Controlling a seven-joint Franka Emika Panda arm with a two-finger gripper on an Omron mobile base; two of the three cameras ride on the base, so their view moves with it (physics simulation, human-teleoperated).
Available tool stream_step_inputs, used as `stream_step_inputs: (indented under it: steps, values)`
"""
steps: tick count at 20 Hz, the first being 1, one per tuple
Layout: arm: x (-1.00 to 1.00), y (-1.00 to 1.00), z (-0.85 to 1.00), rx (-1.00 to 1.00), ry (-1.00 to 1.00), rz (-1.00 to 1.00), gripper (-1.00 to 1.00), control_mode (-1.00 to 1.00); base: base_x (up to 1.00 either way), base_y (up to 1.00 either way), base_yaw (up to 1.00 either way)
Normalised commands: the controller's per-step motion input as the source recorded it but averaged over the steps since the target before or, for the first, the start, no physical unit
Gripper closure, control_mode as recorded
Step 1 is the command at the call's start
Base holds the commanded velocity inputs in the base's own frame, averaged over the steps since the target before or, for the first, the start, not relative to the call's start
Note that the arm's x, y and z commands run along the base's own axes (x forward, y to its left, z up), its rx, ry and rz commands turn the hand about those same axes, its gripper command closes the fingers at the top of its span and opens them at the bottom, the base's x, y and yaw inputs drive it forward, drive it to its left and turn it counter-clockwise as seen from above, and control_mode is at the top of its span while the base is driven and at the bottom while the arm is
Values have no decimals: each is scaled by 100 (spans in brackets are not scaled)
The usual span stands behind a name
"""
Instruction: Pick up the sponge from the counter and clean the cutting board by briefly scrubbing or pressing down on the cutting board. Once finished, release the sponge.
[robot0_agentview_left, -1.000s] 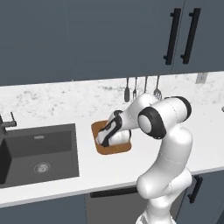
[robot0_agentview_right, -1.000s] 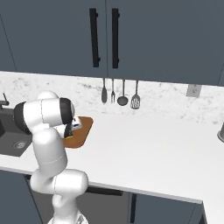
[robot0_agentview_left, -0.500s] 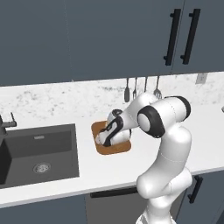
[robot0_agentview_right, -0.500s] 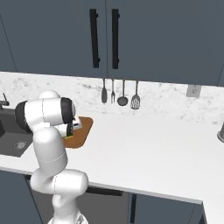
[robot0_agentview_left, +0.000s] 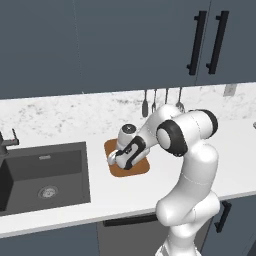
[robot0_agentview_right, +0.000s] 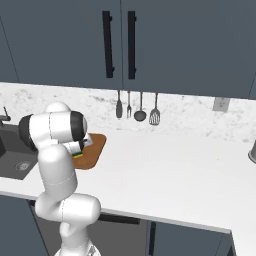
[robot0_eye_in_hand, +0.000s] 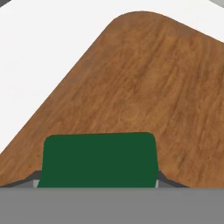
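- White marbled counter runs under dark blue-grey cabinet doors, with a dark grey sink basin let into it on one side and a row of metal utensils hanging on the speckled backsplash
- The small rectangular sponge with a dark green top layer over a yellow bottom layer sits between the fingers of the two-finger gripper, green face toward the hand camera; in the right base view a sliver of green and yellow shows just under the white arm, low over the board
- The flat brown wooden cutting board with rounded corners lies on the counter just beside the sink; its grain spreads out directly ahead of the sponge, so the sponge is held over the board, near its surface; whether the yellow underside actually touches the wood cannot be told
- That placement fits the scrubbing step: the sponge is carried low so that pressing down would put its underside on the wood
- The gripper is narrowed around the sponge, a dark fingertip showing at each side of the block and pinching its flanks; nothing else is between the jaws
- In the left base view the hand reaches down over the board's middle, the arm folded above it; release of the sponge is not yet done
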Motion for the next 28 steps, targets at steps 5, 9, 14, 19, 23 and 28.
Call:
stream_step_inputs:
  steps: [5,9,14,19,23,28]
  values:
    - [5,-5,-65,0,5,0,100,-100,0,0,0]
    - [1,0,-67,0,0,0,100,-100,0,0,0]
    - [5,0,-67,0,0,0,100,-100,0,0,0]
    - [4,0,-83,0,0,0,100,-100,0,0,0]
    - [4,0,-86,0,0,0,100,-100,0,0,0]
    - [15,-7,-70,0,9,0,100,-100,0,0,0]
